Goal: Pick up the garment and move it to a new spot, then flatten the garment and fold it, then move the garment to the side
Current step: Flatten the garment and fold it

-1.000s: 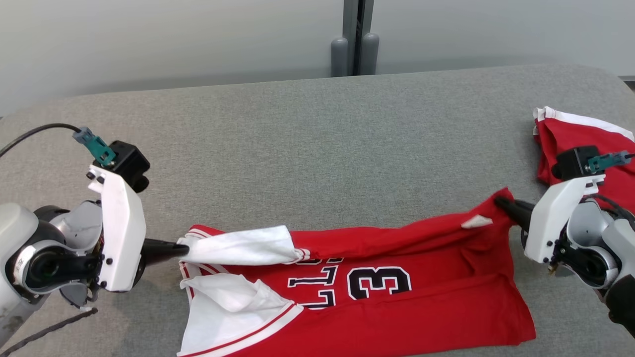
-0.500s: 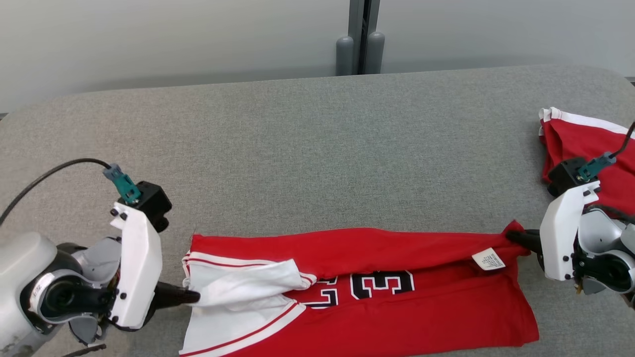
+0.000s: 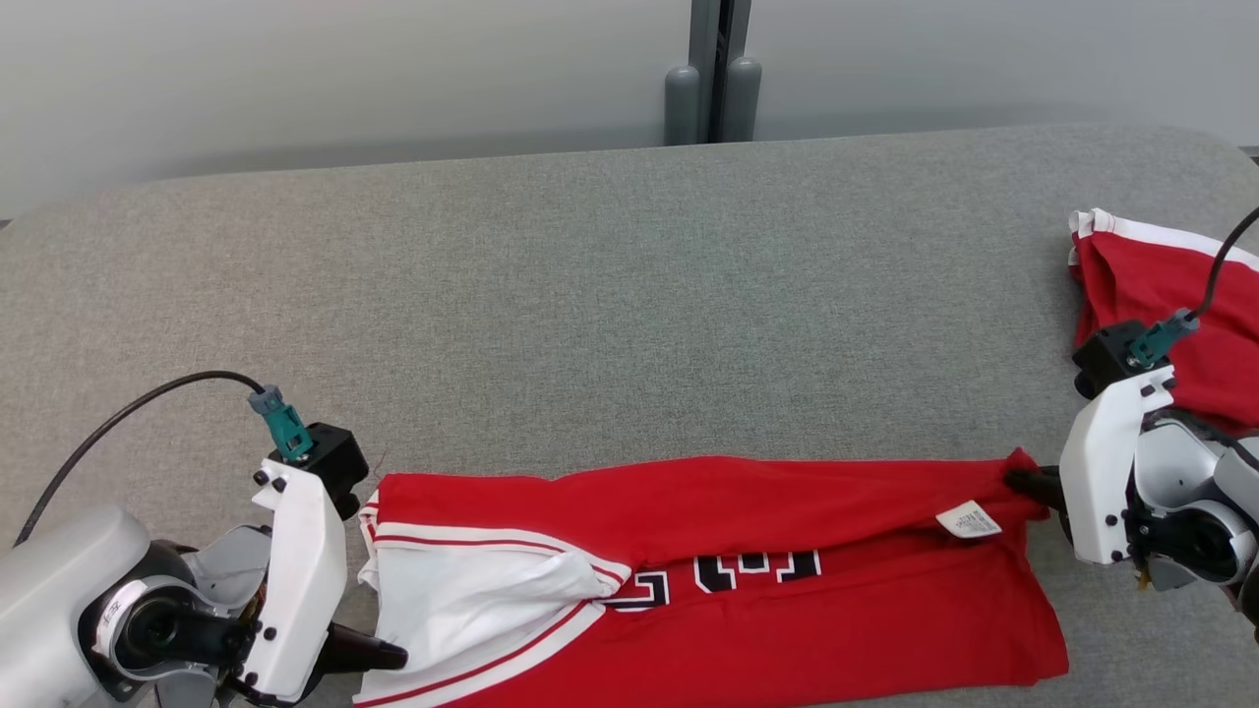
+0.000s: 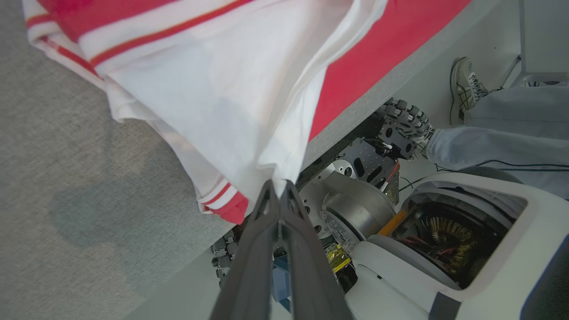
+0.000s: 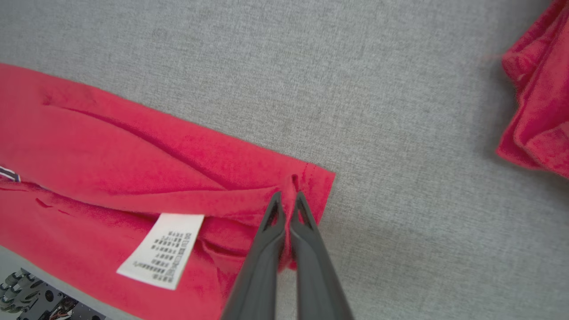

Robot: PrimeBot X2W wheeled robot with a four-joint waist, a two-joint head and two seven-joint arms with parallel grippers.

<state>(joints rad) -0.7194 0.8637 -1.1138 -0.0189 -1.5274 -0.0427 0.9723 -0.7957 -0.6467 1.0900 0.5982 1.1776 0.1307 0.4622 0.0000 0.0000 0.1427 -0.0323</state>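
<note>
**Lengthwise fold of a red jersey, with both ends pinched**

Nearest the robot, the red jersey [image 3: 787,629] lies along the near edge of the grey fabric table [image 3: 590,295], neck end to the left and hem to the right. Its black-and-white lettering [image 3: 752,570] is half covered by the layer laid over it.

At lower left, the left gripper [image 3: 393,656] has its fingers pressed together on the white shoulder fabric [image 4: 231,98]. In the left wrist view this cloth is drawn to a point between the tips, right at the table's near edge. A person's shoe [image 4: 464,86] shows on the floor beyond.

At the right end, the right gripper [image 5: 286,198] pinches the red hem corner, just beside the white care label [image 5: 160,249]. Between the two grips the folded edge runs fairly straight, with shallow creases near the hem.

Farther back, a second red garment [image 3: 1170,295] lies bunched at the table's right end, behind the right wrist.

The step in hand appears to be the fold itself, with the far half brought over the near half. The next move calls for setting both corners down level with the lower layer under even tension, then letting go. The bunched white fabric on the left probably needs smoothing first.
</note>
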